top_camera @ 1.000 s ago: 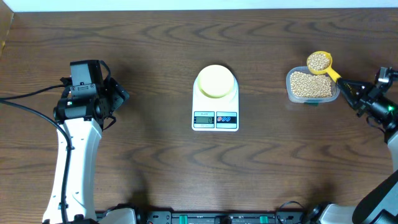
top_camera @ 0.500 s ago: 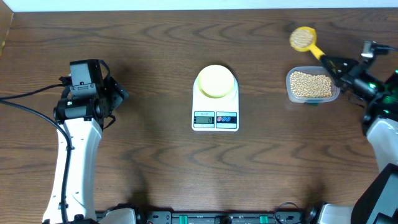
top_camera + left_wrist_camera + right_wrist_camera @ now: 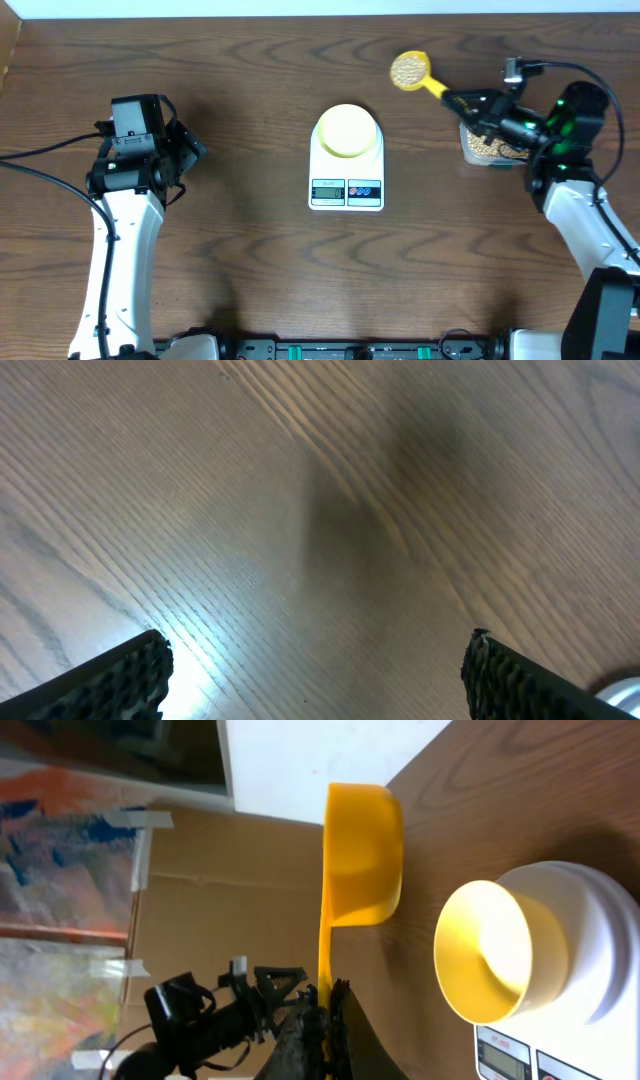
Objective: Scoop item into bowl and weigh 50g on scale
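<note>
Scoop (image 3: 433,87) swung toward bowl (image 3: 347,131), gripped by right claw (image 3: 462,101), beans (image 3: 407,69) visible only overhead; left claw (image 3: 315,670) spread

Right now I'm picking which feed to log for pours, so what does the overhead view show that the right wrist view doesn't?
Only overhead: the beans heaped in the yellow scoop, and the clear tub holding more of them. Only right wrist: the scoop's cup seen side-on from outside, and cardboard in the background. Both: the scoop's handle clamped in the right end effector, and the pale-yellow bowl sitting empty on the white scale.
</note>
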You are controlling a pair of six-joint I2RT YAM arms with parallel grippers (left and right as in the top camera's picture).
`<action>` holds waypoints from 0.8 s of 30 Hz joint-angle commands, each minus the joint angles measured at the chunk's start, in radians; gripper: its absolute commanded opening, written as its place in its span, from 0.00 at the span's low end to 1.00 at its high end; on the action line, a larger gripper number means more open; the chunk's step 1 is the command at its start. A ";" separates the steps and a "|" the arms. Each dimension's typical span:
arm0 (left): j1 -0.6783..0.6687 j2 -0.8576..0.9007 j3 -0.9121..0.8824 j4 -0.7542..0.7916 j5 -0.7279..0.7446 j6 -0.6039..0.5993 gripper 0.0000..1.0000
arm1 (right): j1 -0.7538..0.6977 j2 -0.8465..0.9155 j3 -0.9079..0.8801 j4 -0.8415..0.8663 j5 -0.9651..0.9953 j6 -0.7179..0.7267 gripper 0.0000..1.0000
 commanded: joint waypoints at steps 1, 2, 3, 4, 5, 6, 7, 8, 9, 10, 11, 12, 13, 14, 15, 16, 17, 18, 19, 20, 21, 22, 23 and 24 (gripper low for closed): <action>0.004 -0.002 -0.004 0.002 0.110 -0.009 0.95 | 0.029 0.005 0.004 0.000 0.052 -0.053 0.01; 0.004 -0.002 -0.004 0.009 0.147 -0.009 0.95 | 0.034 0.005 0.004 -0.002 0.064 -0.052 0.01; 0.003 -0.002 -0.004 0.017 0.172 -0.009 0.95 | 0.044 0.005 0.004 -0.003 0.084 -0.051 0.01; 0.003 -0.002 -0.004 0.025 0.191 -0.009 0.95 | 0.053 0.005 0.004 -0.002 0.096 -0.052 0.01; 0.003 -0.002 -0.004 0.031 0.201 -0.009 0.95 | 0.066 0.005 0.004 -0.002 0.108 -0.053 0.01; 0.003 -0.002 -0.004 0.035 0.203 -0.010 0.95 | 0.078 0.005 0.004 -0.002 0.117 -0.054 0.01; 0.002 -0.002 -0.004 0.037 0.203 -0.009 0.95 | 0.089 0.005 0.004 -0.003 0.123 -0.063 0.01; 0.002 -0.002 -0.004 0.037 0.205 -0.009 0.95 | 0.101 0.005 0.004 -0.003 0.128 -0.073 0.01; 0.002 -0.002 -0.004 0.035 0.209 -0.009 0.95 | 0.113 0.005 0.004 -0.003 0.131 -0.079 0.01; 0.002 -0.002 -0.004 0.034 0.220 -0.009 0.95 | 0.123 0.005 0.004 -0.005 0.134 -0.084 0.01; 0.002 -0.002 -0.004 0.034 0.235 -0.009 0.94 | 0.132 0.005 0.004 -0.011 0.135 -0.091 0.01; 0.002 -0.002 -0.004 0.034 0.255 -0.009 0.95 | 0.140 0.005 0.004 -0.026 0.138 -0.102 0.01; 0.002 -0.002 -0.004 0.035 0.276 -0.009 0.95 | 0.147 0.005 0.004 -0.042 0.145 -0.112 0.01; 0.002 -0.002 -0.004 0.036 0.291 -0.009 0.95 | 0.153 0.005 0.004 -0.063 0.151 -0.121 0.01; 0.002 -0.002 -0.004 0.038 0.307 -0.009 0.95 | 0.159 0.005 0.004 -0.092 0.163 -0.136 0.01; 0.002 -0.002 -0.004 0.038 0.323 -0.008 0.95 | 0.164 0.005 0.004 -0.119 0.173 -0.153 0.01; 0.002 -0.002 -0.004 0.037 0.333 -0.008 0.95 | 0.168 0.005 0.004 -0.144 0.181 -0.177 0.01; 0.002 -0.002 -0.004 0.036 0.347 -0.005 0.95 | 0.172 0.005 0.004 -0.163 0.187 -0.200 0.01; 0.002 -0.002 -0.004 0.036 0.370 0.010 0.95 | 0.176 0.005 0.004 -0.180 0.193 -0.230 0.01; 0.002 -0.002 -0.004 0.035 0.389 0.028 0.95 | 0.179 0.005 0.004 -0.190 0.198 -0.252 0.01; 0.002 -0.002 -0.004 0.034 0.409 0.047 0.95 | 0.183 0.005 0.004 -0.198 0.206 -0.272 0.01; 0.002 -0.002 -0.004 0.034 0.428 0.065 0.95 | 0.187 0.005 0.004 -0.207 0.217 -0.296 0.01; 0.002 -0.002 -0.004 0.034 0.444 0.080 0.95 | 0.192 0.005 0.004 -0.214 0.228 -0.320 0.01; 0.002 -0.002 -0.004 0.034 0.458 0.090 0.95 | 0.196 0.005 0.004 -0.219 0.236 -0.338 0.01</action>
